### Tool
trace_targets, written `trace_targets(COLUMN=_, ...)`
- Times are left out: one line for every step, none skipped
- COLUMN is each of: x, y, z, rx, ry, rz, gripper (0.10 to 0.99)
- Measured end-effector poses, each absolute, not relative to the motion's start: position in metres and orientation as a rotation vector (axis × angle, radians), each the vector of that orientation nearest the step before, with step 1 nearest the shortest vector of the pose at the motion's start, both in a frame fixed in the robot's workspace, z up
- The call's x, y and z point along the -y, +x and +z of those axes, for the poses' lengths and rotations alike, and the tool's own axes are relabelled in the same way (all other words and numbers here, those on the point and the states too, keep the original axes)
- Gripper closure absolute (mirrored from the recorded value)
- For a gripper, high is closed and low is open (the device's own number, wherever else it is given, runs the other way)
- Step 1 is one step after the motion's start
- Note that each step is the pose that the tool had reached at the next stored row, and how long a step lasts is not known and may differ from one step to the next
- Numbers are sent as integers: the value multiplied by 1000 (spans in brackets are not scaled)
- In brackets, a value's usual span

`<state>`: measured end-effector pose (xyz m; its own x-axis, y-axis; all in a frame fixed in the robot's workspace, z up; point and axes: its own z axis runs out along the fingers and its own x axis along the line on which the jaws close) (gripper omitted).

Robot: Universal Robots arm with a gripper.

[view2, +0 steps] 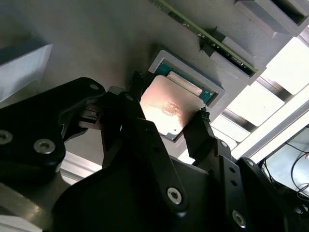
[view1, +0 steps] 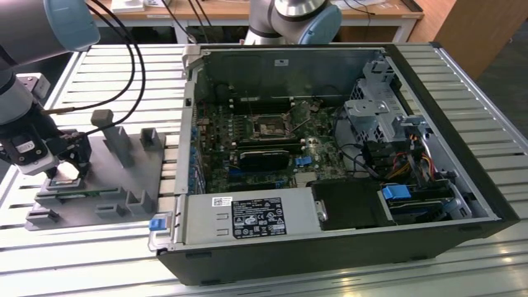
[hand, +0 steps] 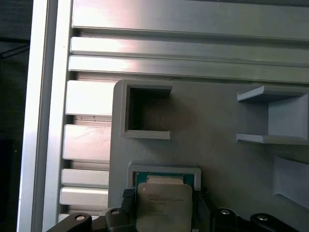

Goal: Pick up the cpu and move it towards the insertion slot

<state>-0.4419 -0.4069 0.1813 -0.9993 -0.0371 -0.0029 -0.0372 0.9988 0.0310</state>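
Gripper [view2: 170, 95] nearly fully open on the cpu [hand: 164, 208], black fingers [view2: 203, 121] against two opposite edges in both wrist views; cpu flat, square, silvery lid, print too faint to read; it sits in a teal-lined pocket [hand: 164, 170] at the grey plastic tray's [view1: 120, 178] edge, exterior view's left; ribbed aluminium table [view1: 91, 253] beneath; beyond, an open black computer case [view1: 347, 253] with a white printed label [view1: 256, 218]; insertion slot [view1: 271, 128], silvery frame, on the green motherboard [view1: 214, 167], well apart from the cpu.

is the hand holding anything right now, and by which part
The hand grips the cpu by two opposite side edges, one of its fingers on each, at the recess of the grey tray.
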Motion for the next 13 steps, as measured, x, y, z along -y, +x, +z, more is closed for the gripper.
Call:
trace_targets(x=407, y=-442, z=181, rx=-3138, ry=-58, rz=49, gripper=478)
trace_targets(x=407, y=-442, z=181, rx=-3138, ry=-58, rz=49, gripper=478)
trace_targets(x=407, y=-442, z=181, rx=-3138, ry=-58, rz=49, gripper=478)
trace_targets(x=407, y=-442, z=181, rx=-3138, ry=-57, rz=49, gripper=478)
trace_targets(x=408, y=-442, z=181, rx=-3138, ry=-56, rz=49, gripper=478)
trace_targets(x=408, y=-442, z=181, rx=-3138, ry=-55, rz=48, gripper=478)
trace_targets(x=409, y=-442, z=181, rx=-3138, ry=-53, rz=48, gripper=478)
trace_targets(x=409, y=-442, z=181, rx=-3138, ry=-52, rz=48, gripper=478)
trace_targets(x=409, y=-442, z=181, rx=-3138, ry=-50, rz=48, gripper=478)
trace_targets(x=409, y=-442, z=181, rx=-3138, ry=-50, rz=48, gripper=478)
trace_targets(x=409, y=-442, z=181, rx=-3138, ry=-50, rz=48, gripper=478)
trace_targets(x=409, y=-442, z=181, rx=-3138, ry=-50, rz=48, gripper=478)
trace_targets(x=409, y=-442, z=181, rx=-3139, ry=-50, rz=48, gripper=478)
